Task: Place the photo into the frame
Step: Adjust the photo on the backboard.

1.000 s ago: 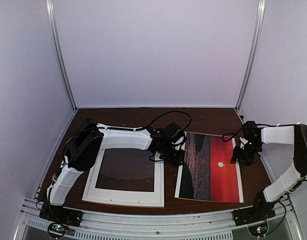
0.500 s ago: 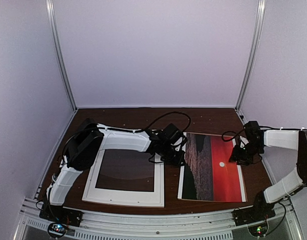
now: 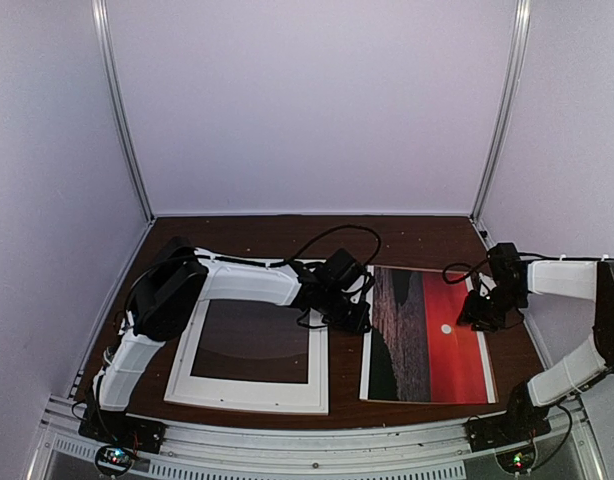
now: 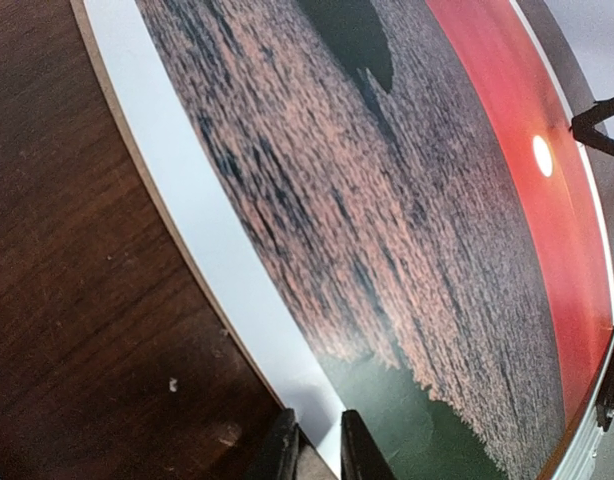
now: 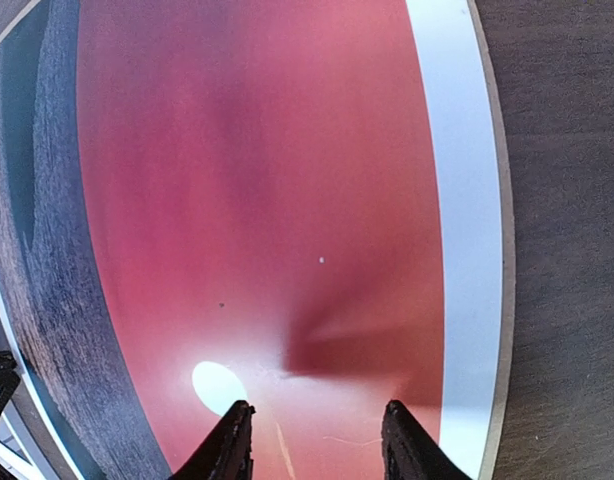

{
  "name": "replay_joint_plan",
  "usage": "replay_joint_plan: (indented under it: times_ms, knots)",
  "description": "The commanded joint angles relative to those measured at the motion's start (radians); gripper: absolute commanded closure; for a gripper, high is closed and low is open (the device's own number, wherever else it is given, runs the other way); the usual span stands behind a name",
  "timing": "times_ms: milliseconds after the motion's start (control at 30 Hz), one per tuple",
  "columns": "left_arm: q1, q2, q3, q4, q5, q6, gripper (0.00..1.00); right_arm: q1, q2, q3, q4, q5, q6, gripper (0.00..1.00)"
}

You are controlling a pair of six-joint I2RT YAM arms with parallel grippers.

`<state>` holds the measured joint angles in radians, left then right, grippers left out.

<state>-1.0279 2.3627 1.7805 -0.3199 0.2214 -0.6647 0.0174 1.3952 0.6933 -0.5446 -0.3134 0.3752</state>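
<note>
- Pinches the left edge of the photo (image 3: 427, 335) with the left tool (image 4: 314, 450).
- Spreads the right tool (image 5: 315, 440) over its red sky.
- Keeps it on the surface (image 3: 277, 235), just right of the frame (image 3: 252, 395).

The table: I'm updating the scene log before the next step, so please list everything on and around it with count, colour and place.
the photo: one, red sunset over dark water, white border, flat on the table's right half.
the frame: one, white, dark centre, flat on the table's left half.
table: one, dark brown wood.
enclosure walls: pale lilac, around the table.
left arm: one, white and black, reaching across the frame.
right arm: one, white and black, at the right.
left gripper: one, black, fingers close together at the photo's left edge.
right gripper: one, black, open, over the photo beside the sun.
</note>
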Motion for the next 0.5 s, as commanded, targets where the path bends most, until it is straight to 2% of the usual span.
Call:
replay_joint_plan:
  times_ms: [0, 167, 333, 467]
  knots:
    - [-0.004, -0.031, 0.001, -0.094, -0.081, -0.006, 0.80, 0.004, -0.034, 0.000, -0.024, 0.051, 0.020, 0.54]
    - [-0.004, -0.049, -0.015, -0.105, -0.122, -0.004, 0.68, 0.003, -0.049, 0.018, -0.080, 0.137, 0.026, 0.47]
    - [-0.004, -0.045, -0.018, -0.101, -0.123, -0.003, 0.56, 0.003, -0.020, 0.015, -0.075, 0.158, 0.025, 0.45]
    - [-0.004, -0.037, -0.014, -0.106, -0.110, -0.002, 0.51, 0.003, 0.035, 0.009, -0.049, 0.131, 0.019, 0.45]
